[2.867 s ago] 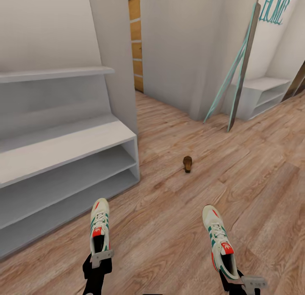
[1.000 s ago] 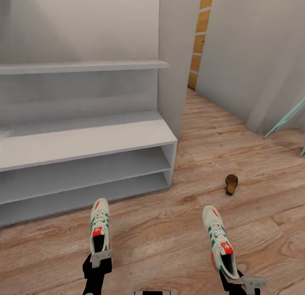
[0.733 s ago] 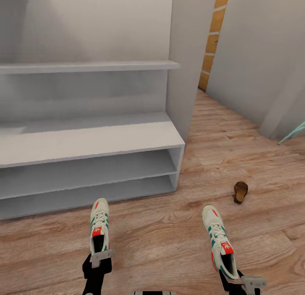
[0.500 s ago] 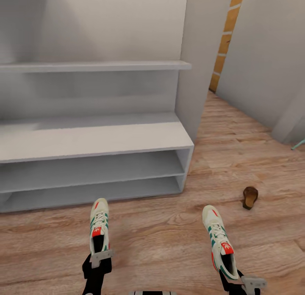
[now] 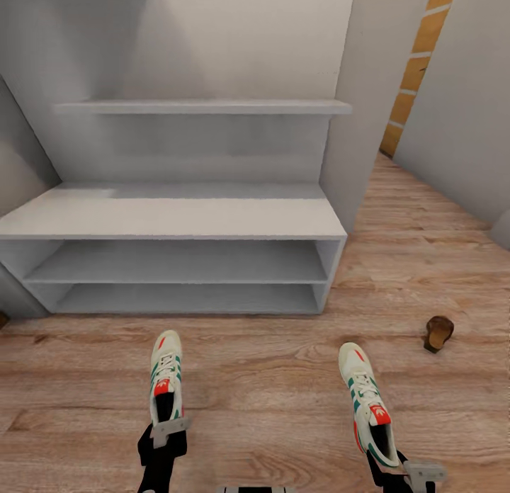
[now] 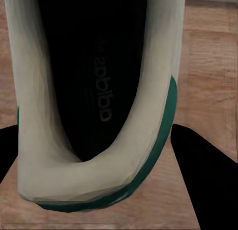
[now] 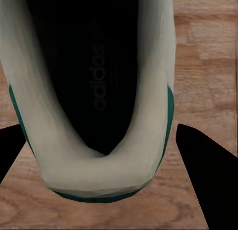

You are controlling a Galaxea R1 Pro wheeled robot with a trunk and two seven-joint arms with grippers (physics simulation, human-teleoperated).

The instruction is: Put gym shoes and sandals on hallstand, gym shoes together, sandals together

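Observation:
The pale grey hallstand (image 5: 170, 220) stands straight ahead, its bench top and both open tiers bare. My left gripper (image 5: 168, 428) is shut on the heel of a white gym shoe (image 5: 166, 380) with teal stripes, held toe-forward above the corridor floor (image 5: 269, 401). My right gripper (image 5: 394, 466) is shut on the heel of the other gym shoe (image 5: 365, 397). In the left wrist view the shoe's dark heel opening (image 6: 94, 91) sits between the black fingers (image 6: 213, 185). The right wrist view shows the same on its shoe (image 7: 94, 91). One brown sandal (image 5: 438, 333) lies on the floor to the right.
A wall shelf (image 5: 205, 107) hangs above the bench. A grey wall panel (image 5: 361, 125) flanks the hallstand's right end, with an orange-brown door strip (image 5: 411, 96) behind it. Open wood floor lies between the shoes and the rack.
The camera has swung, so the hallstand now sits centred and square in view and the sandal has slid to the right. Both shoes stay fixed in the grippers.

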